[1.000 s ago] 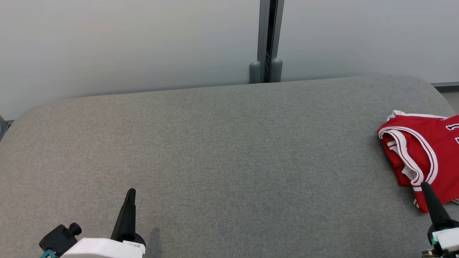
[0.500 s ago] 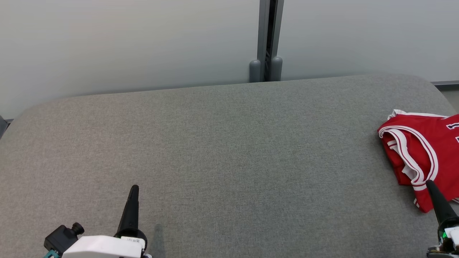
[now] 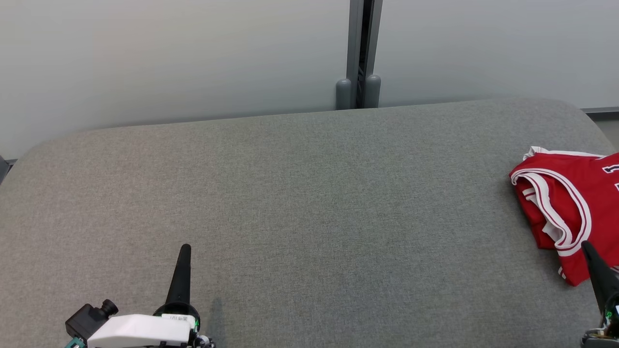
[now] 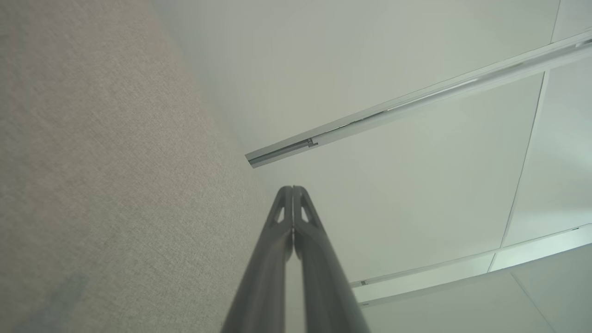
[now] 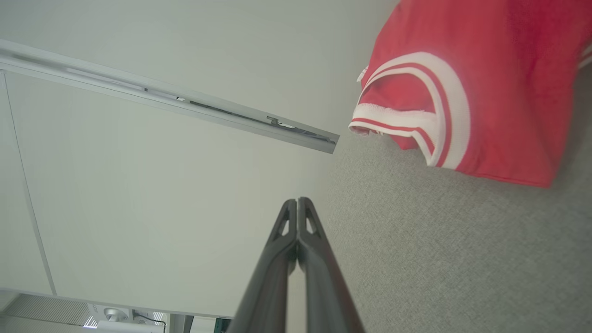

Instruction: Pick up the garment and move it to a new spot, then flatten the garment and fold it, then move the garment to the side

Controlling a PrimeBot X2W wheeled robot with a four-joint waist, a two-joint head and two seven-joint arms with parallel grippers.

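Surface of grey fabric, pale wall panels behind, garment at right

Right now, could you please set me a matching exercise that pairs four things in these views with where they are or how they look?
Things:
1. left gripper
2. right gripper
3. garment
4. grey post

Descriptions:
A. red with white trim, bunched at the right edge of the grey surface
B. stands upright behind the surface's far edge
C. fingers shut, lower left, over the bare surface
D. fingers shut, lower right, tip near the red cloth

Pairs: 1-C, 2-D, 3-A, 4-B.
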